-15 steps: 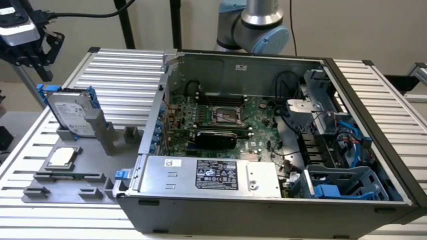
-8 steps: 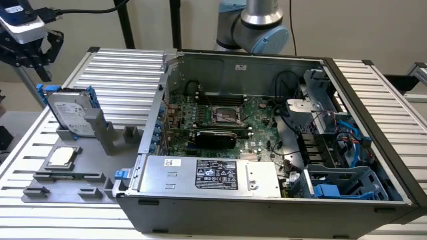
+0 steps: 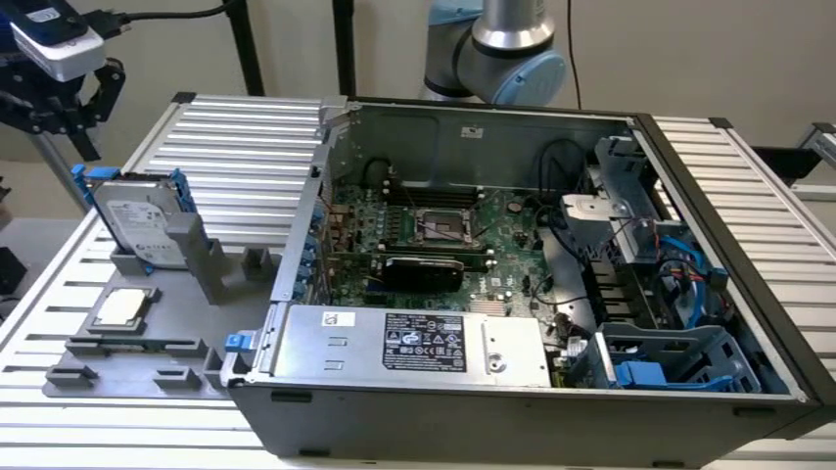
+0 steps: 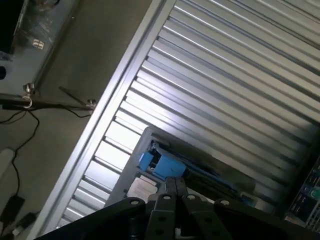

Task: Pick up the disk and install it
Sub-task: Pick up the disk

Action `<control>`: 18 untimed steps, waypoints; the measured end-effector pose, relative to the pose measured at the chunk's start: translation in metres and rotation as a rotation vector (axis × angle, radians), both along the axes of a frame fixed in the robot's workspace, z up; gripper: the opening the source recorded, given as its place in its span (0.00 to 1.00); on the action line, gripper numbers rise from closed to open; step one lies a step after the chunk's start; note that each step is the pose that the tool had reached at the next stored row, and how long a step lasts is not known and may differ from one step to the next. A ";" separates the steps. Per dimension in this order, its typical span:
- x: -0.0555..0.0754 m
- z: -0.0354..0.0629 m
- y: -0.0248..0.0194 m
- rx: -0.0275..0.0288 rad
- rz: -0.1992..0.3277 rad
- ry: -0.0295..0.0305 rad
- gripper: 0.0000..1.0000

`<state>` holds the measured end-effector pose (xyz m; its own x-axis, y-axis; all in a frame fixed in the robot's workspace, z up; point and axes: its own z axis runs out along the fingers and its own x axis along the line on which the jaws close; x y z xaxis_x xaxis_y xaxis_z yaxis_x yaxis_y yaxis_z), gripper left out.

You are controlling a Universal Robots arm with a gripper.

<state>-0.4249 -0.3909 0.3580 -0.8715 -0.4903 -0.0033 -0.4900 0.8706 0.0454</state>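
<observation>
Jaws were pressed together and empty, gripper (image 4: pixel 175 184) above the disk (image 3: pixel 137 220), which stood upright in a grey holder (image 3: pixel 196 262) near the table's (image 3: pixel 242 127) edge on the exterior view's left. Likely best to spread wide and centre on the blue carrier.

Ribbed aluminium worktop (image 3: pixel 235 127) under me, glare on its slats, plain beige wall (image 3: pixel 706 49) behind, black stand poles (image 3: pixel 243 44) against it, tan floor (image 4: pixel 75 65) past the worktop edge, dark cables (image 4: pixel 20 130) trailing over it
</observation>
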 end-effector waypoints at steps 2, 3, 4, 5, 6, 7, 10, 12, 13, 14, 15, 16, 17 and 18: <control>0.000 -0.0001 0.0000 -0.0001 0.037 0.0000 0.00; 0.000 -0.0001 0.0000 -0.0002 0.055 0.0000 0.00; 0.000 -0.0001 0.0000 -0.0004 0.074 -0.0001 0.00; 0.000 -0.0001 0.0000 -0.0005 0.092 0.0000 0.00; 0.000 -0.0002 0.0000 -0.0006 0.109 0.0000 0.00; 0.000 -0.0002 0.0000 -0.0007 0.128 0.0000 0.00; 0.000 -0.0003 0.0000 -0.0008 0.183 -0.0001 0.00; 0.000 -0.0006 0.0000 -0.0008 0.218 -0.0001 0.00; 0.000 -0.0008 0.0000 -0.0008 0.237 -0.0001 0.00; 0.000 -0.0010 0.0000 -0.0008 0.256 0.0000 0.00; 0.000 -0.0012 0.0000 -0.0008 0.273 0.0000 0.00; 0.000 -0.0015 0.0000 -0.0008 0.292 0.0000 0.00; 0.000 -0.0016 0.0000 -0.0009 0.310 0.0001 0.00; 0.000 -0.0018 0.0000 -0.0009 0.327 0.0001 0.00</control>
<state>-0.4249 -0.3909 0.3562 -0.6675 -0.7446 -0.0027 -0.7439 0.6668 0.0448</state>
